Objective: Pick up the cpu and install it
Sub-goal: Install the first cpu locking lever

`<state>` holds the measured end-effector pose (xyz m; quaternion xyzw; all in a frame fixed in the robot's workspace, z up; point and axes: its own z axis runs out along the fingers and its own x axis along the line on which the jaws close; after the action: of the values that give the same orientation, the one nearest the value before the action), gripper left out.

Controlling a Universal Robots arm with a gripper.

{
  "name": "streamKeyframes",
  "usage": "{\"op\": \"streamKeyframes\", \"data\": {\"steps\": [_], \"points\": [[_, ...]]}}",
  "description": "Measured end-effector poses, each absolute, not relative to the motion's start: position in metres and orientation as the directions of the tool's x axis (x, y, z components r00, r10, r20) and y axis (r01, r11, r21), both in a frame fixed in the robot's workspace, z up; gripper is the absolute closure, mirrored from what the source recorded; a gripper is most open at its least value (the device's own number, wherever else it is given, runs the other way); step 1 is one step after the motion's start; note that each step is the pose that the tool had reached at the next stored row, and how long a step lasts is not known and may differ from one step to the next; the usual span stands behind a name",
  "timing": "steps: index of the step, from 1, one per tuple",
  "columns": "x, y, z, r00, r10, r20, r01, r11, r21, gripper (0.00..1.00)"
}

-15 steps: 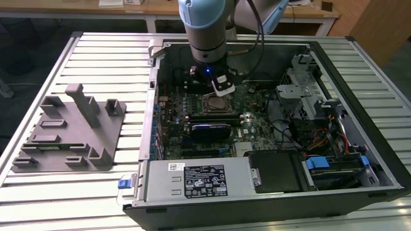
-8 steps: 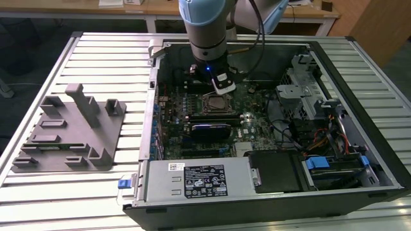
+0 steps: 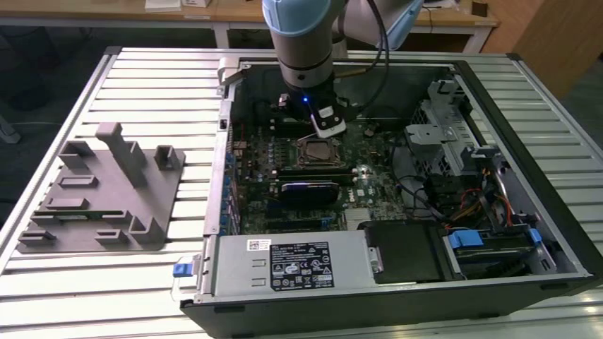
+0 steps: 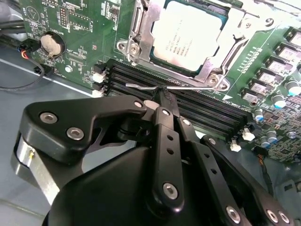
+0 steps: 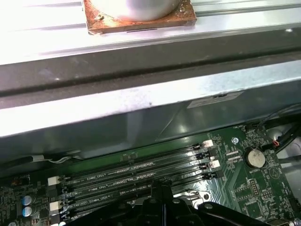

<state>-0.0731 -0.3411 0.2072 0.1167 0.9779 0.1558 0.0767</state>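
The cpu point(image 4: 188, 35) lies flat in the black-framed motherboard socket point(image 4: 141, 28), silvery top up, with the metal frame lying around its edges. In the exterior view the cpu point(image 3: 315, 151) sits in the middle of the board inside the open computer case. My gripper point(image 4: 162, 94) is shut, its tips right at the thin metal socket lever point(image 4: 197, 87) that runs along the socket's edge by the memory slots point(image 4: 207, 110). Whether the lever is pinched between the tips I cannot tell. The arm reaches straight down into the case, with the gripper point(image 3: 313, 134) just behind the socket.
A grey fixture point(image 3: 104, 191) stands on the slatted table at the exterior view's left. Case walls point(image 3: 226, 141), cables point(image 3: 452, 198), drive bays and the power supply point(image 3: 292, 265) crowd the board. A copper-based metal part point(image 5: 136, 16) rests on the table outside the case.
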Motion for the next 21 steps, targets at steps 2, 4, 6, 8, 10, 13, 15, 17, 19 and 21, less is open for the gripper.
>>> {"op": "streamKeyframes", "data": {"steps": [2,4,6,8,10,13,15,17,19,21], "points": [[-0.0730,-0.3416,0.2072,-0.961,0.254,-0.114,0.206,0.924,0.323,0.89],[-0.0730,-0.3422,0.2072,-0.960,0.255,-0.114,0.207,0.923,0.323,0.89],[-0.0730,-0.3430,0.2072,-0.960,0.257,-0.113,0.209,0.923,0.323,0.89],[-0.0730,-0.3437,0.2069,-0.959,0.261,-0.114,0.213,0.922,0.323,0.89],[-0.0730,-0.3441,0.2059,-0.955,0.274,-0.114,0.225,0.919,0.323,0.89],[-0.0730,-0.3442,0.2037,-0.951,0.288,-0.114,0.239,0.916,0.323,0.89],[-0.0730,-0.3442,0.2021,-0.948,0.297,-0.113,0.247,0.913,0.324,0.89],[-0.0730,-0.3442,0.2007,-0.946,0.303,-0.113,0.253,0.911,0.325,0.89],[-0.0730,-0.3442,0.1997,-0.944,0.308,-0.113,0.258,0.910,0.325,0.89],[-0.0730,-0.3442,0.1991,-0.943,0.311,-0.113,0.261,0.909,0.325,0.89]]}}
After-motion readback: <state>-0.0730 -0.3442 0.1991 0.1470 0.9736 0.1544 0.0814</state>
